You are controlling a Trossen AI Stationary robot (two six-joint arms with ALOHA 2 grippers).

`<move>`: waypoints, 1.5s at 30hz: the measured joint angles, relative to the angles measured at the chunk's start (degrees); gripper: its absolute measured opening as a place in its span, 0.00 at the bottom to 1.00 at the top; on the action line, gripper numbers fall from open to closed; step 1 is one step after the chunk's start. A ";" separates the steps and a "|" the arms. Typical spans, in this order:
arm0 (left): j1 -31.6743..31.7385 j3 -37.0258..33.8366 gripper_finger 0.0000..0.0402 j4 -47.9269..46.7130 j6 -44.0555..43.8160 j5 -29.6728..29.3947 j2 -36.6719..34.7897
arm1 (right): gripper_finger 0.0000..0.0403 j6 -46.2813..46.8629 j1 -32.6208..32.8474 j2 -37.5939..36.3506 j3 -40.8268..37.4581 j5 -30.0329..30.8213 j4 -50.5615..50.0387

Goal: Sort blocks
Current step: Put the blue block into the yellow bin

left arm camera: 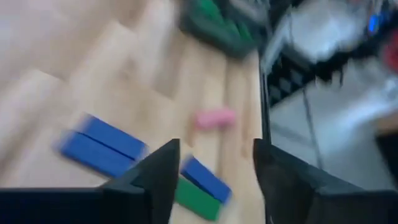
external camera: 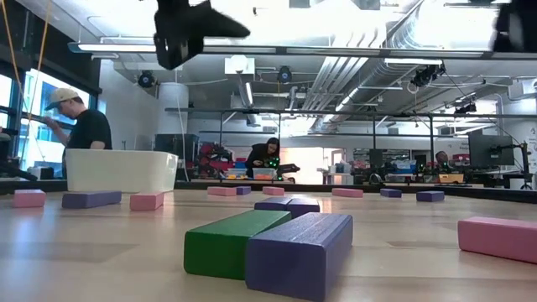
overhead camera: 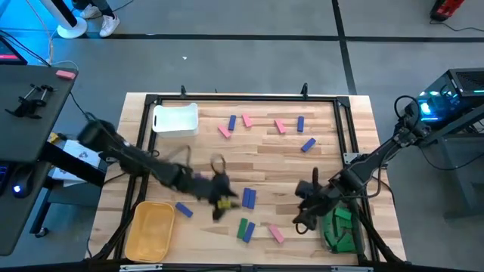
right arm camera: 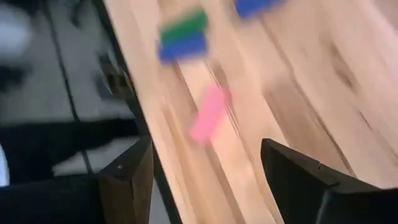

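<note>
At the lower centre of the overhead view, a solid green bar lying against a blue-purple bar [overhead camera: 246, 229] waits unsorted. Just above, the left gripper [overhead camera: 220, 198] hovers empty with its fingers apart; at lower right the right gripper [overhead camera: 306, 215] hovers wide and empty. More pink and blue-purple blocks [overhead camera: 261, 128] lie scattered at upper centre.

The high view looks straight down from well above, taking in the whole pale wooden desk [overhead camera: 249, 151] at frame centre. The low view sits at desk-top height, very near a green block lying against a purple block [external camera: 298, 252], facing level into the room. Each wrist view looks forward past its own dark fingers [left arm camera: 158, 177], close over the wood; both show that pair and a pink block [right arm camera: 208, 115].
</note>
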 joint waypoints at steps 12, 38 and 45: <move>0.18 14.17 0.00 -7.96 16.85 7.97 16.36 | 0.56 -2.74 -2.96 0.00 0.02 23.56 16.87; -1.76 14.23 0.00 -4.99 23.02 5.08 21.05 | 0.00 -5.41 -3.76 0.07 0.02 44.17 23.24; -2.63 14.15 0.00 -3.65 17.86 4.92 24.59 | 0.00 -5.96 -4.89 0.07 0.02 43.49 23.56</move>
